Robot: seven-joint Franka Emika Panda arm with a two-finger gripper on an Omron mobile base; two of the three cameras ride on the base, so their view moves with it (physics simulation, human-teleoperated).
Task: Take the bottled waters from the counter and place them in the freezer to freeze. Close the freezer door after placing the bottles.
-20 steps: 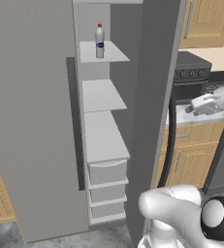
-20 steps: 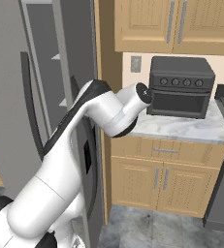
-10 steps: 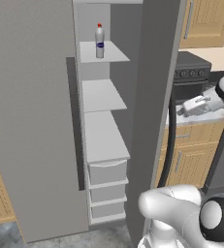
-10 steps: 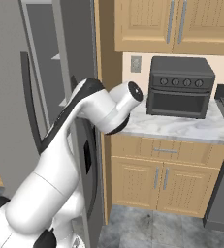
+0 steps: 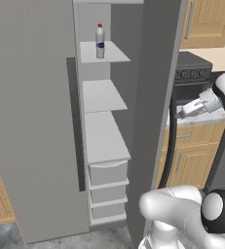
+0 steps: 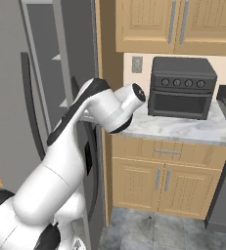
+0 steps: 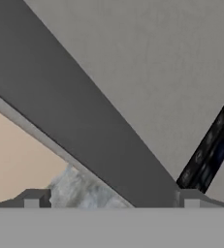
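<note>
Beside the open freezer (image 5: 104,126), one bottle (image 5: 100,41) shelved, I hold my gripper (image 7: 111,198) spread wide, empty, near the door handle.

You see the white arm (image 6: 70,161) rising from the lower left and bending right in front of the grey fridge (image 6: 80,53), its wrist end by the marble desk (image 6: 183,129). On that desk sits a black toaster oven (image 6: 182,88), with light wooden cabinets (image 6: 168,180) below and wooden wall cabinets (image 6: 173,24) above.
</note>
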